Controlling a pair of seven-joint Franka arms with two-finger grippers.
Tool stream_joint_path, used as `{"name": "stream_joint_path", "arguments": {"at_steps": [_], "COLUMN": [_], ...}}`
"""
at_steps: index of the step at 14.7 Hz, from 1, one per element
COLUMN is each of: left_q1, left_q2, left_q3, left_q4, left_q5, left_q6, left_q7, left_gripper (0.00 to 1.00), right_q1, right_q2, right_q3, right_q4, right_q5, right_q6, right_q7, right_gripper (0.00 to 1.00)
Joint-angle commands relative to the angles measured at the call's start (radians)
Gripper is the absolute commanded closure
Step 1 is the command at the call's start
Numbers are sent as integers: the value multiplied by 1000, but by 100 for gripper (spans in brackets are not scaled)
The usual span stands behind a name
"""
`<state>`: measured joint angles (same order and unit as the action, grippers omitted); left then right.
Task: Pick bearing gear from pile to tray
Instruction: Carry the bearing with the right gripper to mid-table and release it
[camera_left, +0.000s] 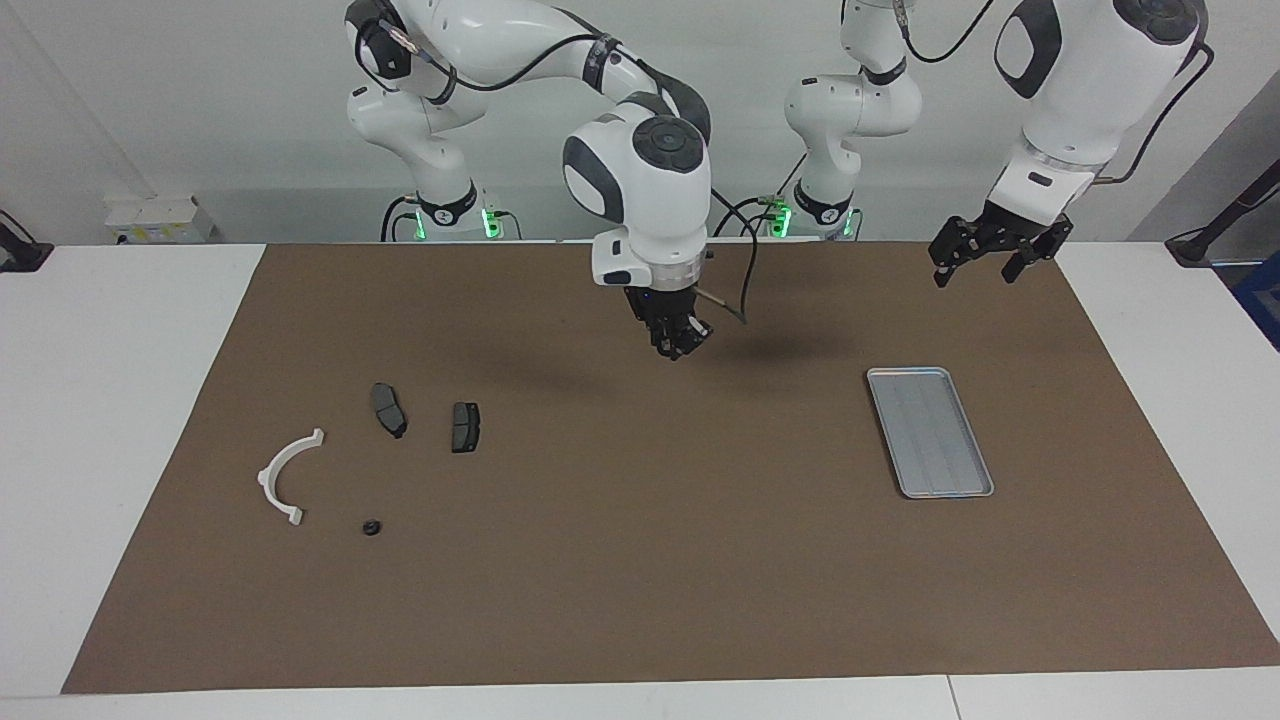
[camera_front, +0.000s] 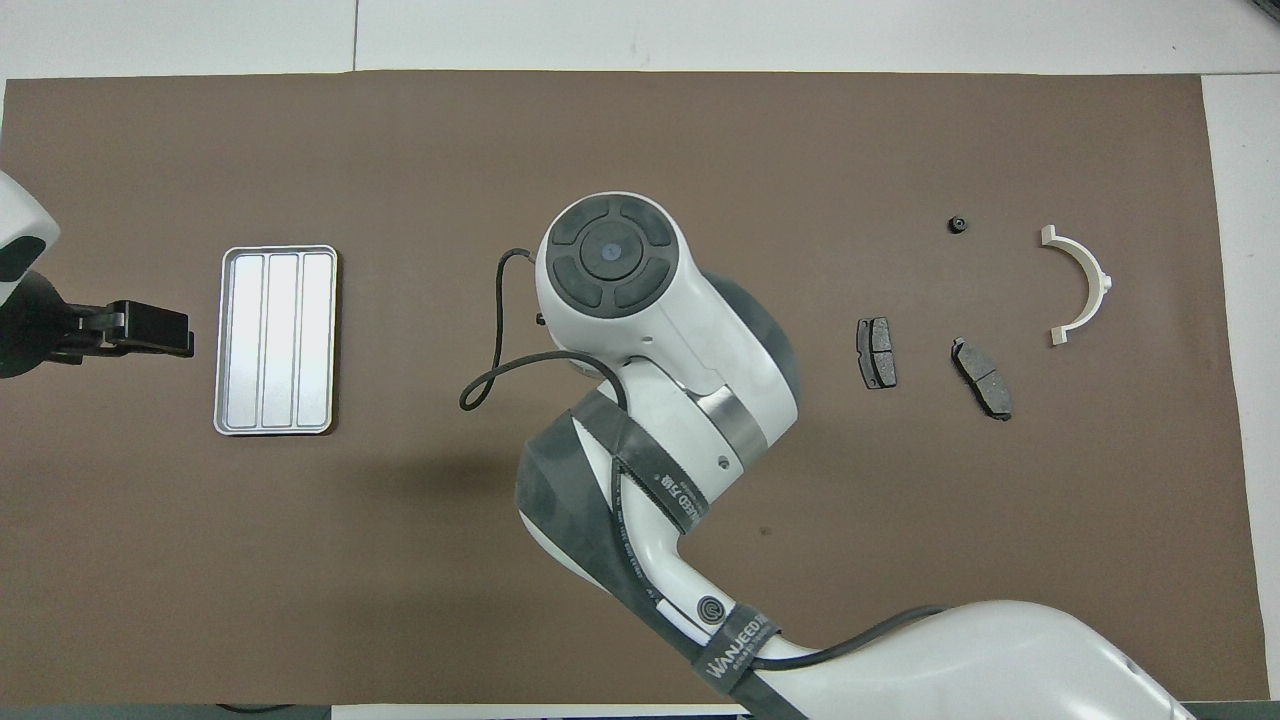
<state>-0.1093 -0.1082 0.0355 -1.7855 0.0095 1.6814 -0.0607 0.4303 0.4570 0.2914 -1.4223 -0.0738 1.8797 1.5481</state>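
My right gripper (camera_left: 678, 342) hangs in the air over the middle of the brown mat, between the pile and the tray. Its fingertips are pinched on a tiny dark piece, the bearing gear, which barely shows. In the overhead view the arm's wrist hides this gripper. The tray (camera_left: 930, 432) (camera_front: 280, 340) lies flat and bare toward the left arm's end. One small black round piece (camera_left: 372, 527) (camera_front: 957, 224) stays on the mat in the pile. My left gripper (camera_left: 975, 272) (camera_front: 185, 332) waits open, raised beside the tray.
The pile toward the right arm's end also holds a white half-ring bracket (camera_left: 268, 478) (camera_front: 1100, 280) and two dark brake pads (camera_left: 388, 409) (camera_left: 465, 426) (camera_front: 876, 352) (camera_front: 982, 377). White tabletop borders the mat (camera_left: 640, 580).
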Motion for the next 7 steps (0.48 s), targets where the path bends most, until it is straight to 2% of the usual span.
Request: {"name": "stream_joint_path", "arguments": {"at_steps": [1,3,4,7], "left_q1": [-15,-15,-15,-17], "left_q2": [-36,-36,-36,-36], "left_q3": [12,12,12,12], "left_q4": [-43,-43,-43,-45], "left_q5": [-10,-10,-10,-10], "left_q6": [29,29,29,30], "left_q7": [-15,-15,-16,-18], "left_gripper": [0,0,0,0], "right_q1": [45,65,65,51], "right_q2": [61,142,173,195], "right_q3": [-6,-3,-3,-5], "right_q4": [-37,-35,-35,-43], "right_q5": [-58,-171,-184,-185], "right_q6": [84,169,196,249], "right_q7": [100,202,213,213], "right_gripper": [100,100,100,100]}}
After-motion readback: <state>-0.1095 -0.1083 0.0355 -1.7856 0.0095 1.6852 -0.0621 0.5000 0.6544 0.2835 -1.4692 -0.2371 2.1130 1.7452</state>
